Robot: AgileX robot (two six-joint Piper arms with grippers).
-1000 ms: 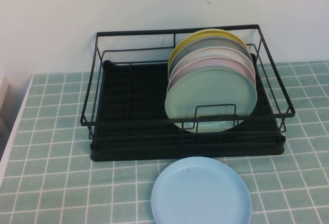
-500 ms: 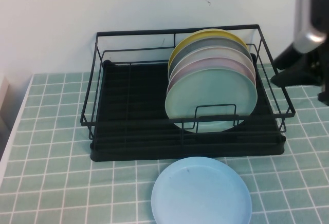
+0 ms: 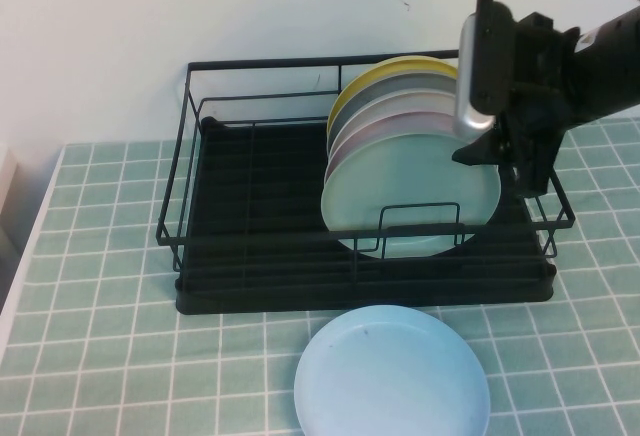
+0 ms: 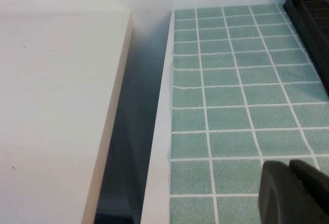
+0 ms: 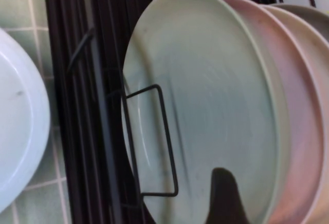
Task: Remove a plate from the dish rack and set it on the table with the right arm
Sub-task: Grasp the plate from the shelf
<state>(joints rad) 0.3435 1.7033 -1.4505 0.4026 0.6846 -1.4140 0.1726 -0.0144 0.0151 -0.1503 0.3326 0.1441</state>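
The pale mint-green plate (image 3: 410, 191) stands on edge at the front of a stack of plates in the black wire dish rack (image 3: 260, 206), behind the small wire loop holder. My right gripper (image 3: 505, 161) hangs over the rack's right end, at the plate's upper right rim, and looks open and empty. In the right wrist view one black finger (image 5: 222, 188) shows in front of the plate's face (image 5: 205, 95); the other finger is out of frame. My left gripper (image 4: 294, 185) is shut and empty, held well above table height, nearer me than the tiles left of the rack.
A light blue plate (image 3: 390, 371) lies flat on the table in front of the rack. Pink (image 5: 293, 106), cream, grey and yellow plates stand behind the mint one. The table's left edge (image 4: 159, 131) borders a gap and a white ledge.
My right arm has come in from the right edge and moved left over the rack's right end, up to the plates. The plates have not moved.
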